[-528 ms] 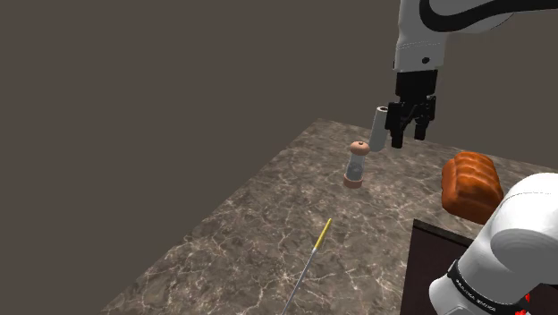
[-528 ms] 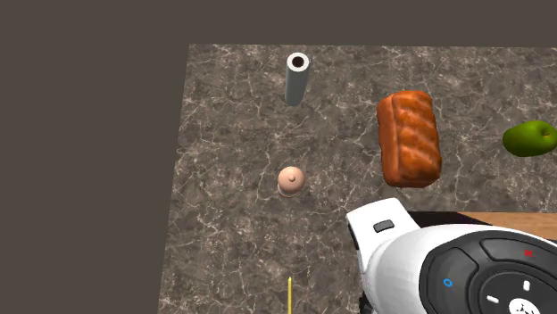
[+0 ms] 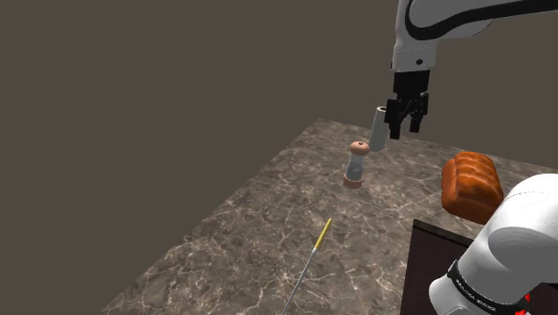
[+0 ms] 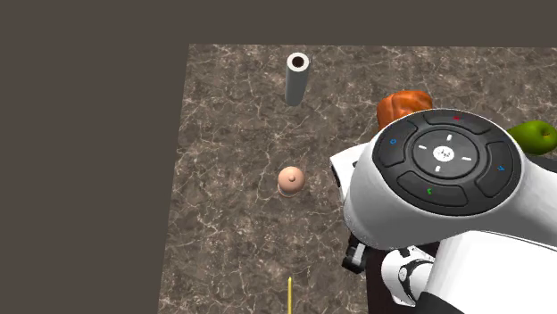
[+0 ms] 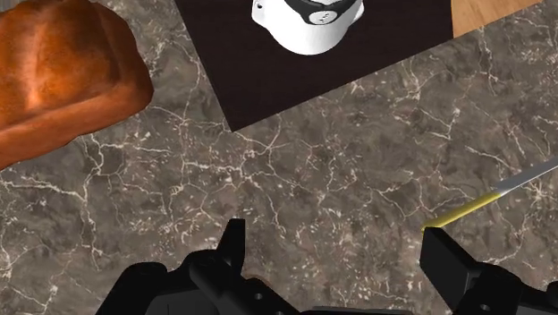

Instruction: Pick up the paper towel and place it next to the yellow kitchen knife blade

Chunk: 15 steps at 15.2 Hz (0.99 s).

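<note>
The paper towel (image 3: 380, 126) is a grey-white roll standing upright near the marble counter's far edge (image 4: 296, 78). My gripper (image 3: 404, 129) hangs just to the shoulder view's right of the roll's top, open and apart from it. In the wrist view its fingers (image 5: 234, 252) stand wide apart around bare marble, gripper (image 5: 338, 243) holding nothing. The knife (image 3: 323, 234) lies nearer the counter's front, with a yellow part (image 5: 460, 211) and a thin grey part running on from it. Its yellow end (image 4: 289, 293) also shows in the second exterior view.
A small bottle with a brown cap (image 3: 357, 165) stands between the roll and the knife. A brown bread loaf (image 3: 469, 183) lies to the shoulder view's right, a green apple (image 4: 534, 136) beyond it. The dark stand (image 3: 431, 268) sits at the counter's near right.
The arm has swung, so its white link now covers much of the loaf in the second exterior view. The gripper shifted slightly up and left in the shoulder view. The roll stayed put.
</note>
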Motion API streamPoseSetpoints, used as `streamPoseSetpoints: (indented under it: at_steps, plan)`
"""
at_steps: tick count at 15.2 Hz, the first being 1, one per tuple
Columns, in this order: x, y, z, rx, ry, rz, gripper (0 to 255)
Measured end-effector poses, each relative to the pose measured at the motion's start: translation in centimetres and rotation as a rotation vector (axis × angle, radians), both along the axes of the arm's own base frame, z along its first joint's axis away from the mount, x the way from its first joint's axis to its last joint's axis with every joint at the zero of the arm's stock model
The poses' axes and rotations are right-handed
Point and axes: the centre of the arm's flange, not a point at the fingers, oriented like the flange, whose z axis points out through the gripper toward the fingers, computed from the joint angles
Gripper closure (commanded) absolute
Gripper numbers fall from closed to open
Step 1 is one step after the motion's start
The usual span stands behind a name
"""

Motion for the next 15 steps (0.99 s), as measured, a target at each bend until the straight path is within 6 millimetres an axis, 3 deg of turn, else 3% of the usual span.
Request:
streamPoseSetpoints:
  at_steps: [15]
  plan:
    - [10.4, -16.1, -3.2, -0.004, -0.011, 0.058, 0]
